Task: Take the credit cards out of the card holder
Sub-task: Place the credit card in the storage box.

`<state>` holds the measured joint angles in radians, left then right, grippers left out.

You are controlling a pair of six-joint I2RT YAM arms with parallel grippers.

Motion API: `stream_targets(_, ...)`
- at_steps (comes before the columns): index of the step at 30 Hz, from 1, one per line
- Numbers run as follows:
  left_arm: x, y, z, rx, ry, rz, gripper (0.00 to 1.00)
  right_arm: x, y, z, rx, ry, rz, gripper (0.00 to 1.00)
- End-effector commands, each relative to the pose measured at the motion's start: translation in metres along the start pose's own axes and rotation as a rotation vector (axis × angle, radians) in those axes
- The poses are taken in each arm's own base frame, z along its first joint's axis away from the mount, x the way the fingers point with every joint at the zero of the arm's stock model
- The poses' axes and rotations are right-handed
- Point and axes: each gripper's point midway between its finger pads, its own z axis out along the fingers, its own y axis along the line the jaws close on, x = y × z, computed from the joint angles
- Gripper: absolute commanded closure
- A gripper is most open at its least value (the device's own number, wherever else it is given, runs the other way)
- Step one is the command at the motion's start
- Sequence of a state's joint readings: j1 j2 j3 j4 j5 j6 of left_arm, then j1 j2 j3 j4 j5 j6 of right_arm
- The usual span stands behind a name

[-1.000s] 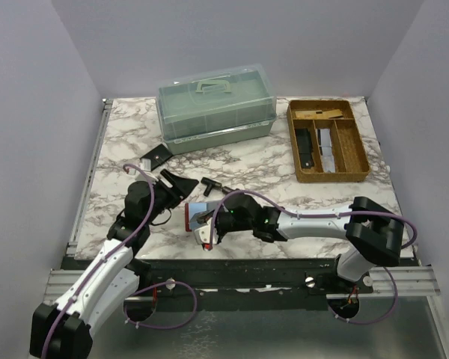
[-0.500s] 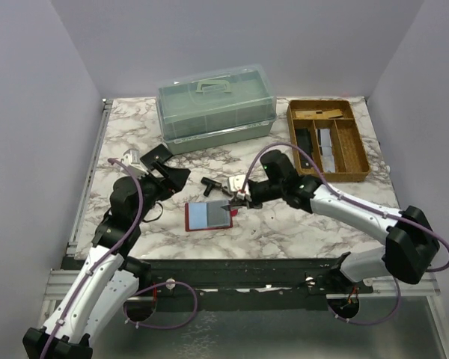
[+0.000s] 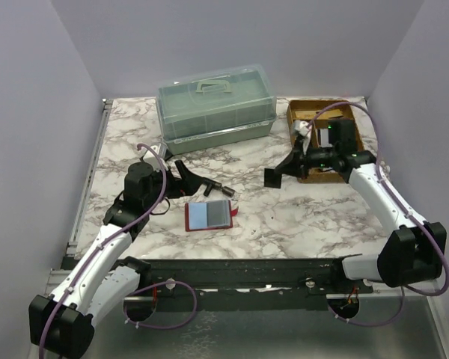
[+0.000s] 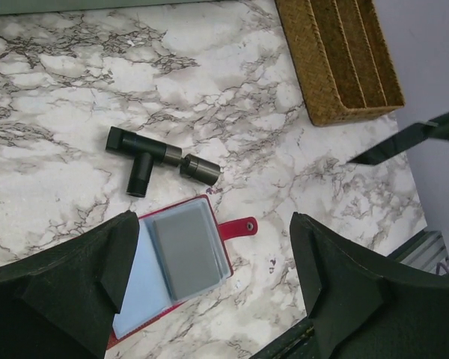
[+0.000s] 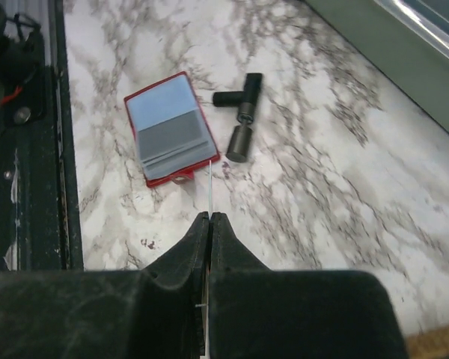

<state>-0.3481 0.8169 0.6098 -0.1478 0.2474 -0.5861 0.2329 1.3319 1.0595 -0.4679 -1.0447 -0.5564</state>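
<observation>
Credit card (image 5: 209,187) in raised right hand (image 5: 209,218)

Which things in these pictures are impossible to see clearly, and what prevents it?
- Cards left in the card holder: they overlap, every view; the count is unclear.
- What the right gripper pinches: right wrist view shows only a thin edge-on line.
- Tray contents: the right arm covers them from above; left wrist view cuts them off.

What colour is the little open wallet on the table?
The card holder is red round its edge and strap, clearest in the left wrist view.
</observation>
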Motion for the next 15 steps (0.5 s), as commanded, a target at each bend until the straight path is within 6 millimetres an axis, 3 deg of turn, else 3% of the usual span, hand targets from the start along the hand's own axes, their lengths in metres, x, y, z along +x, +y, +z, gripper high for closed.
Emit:
stream_targets(1, 0.000, -0.005, -0.002, 0.049, 0.010, 0.100, 0.11, -0.013, -0.018, -0.042, 0.040, -0.118, 0.180, 1.00)
stream_targets(8, 0.000, 0.002, -0.004, 0.017, 0.009, 0.129, 0.11, -0.010, -0.102, -0.106, 0.288, -0.098, 0.267, 1.00)
stream_targets(15, -0.003, 0.001, -0.006, 0.013, -0.005, 0.133, 0.08, -0.001, -0.167, -0.140, 0.397, -0.015, 0.282, 1.00)
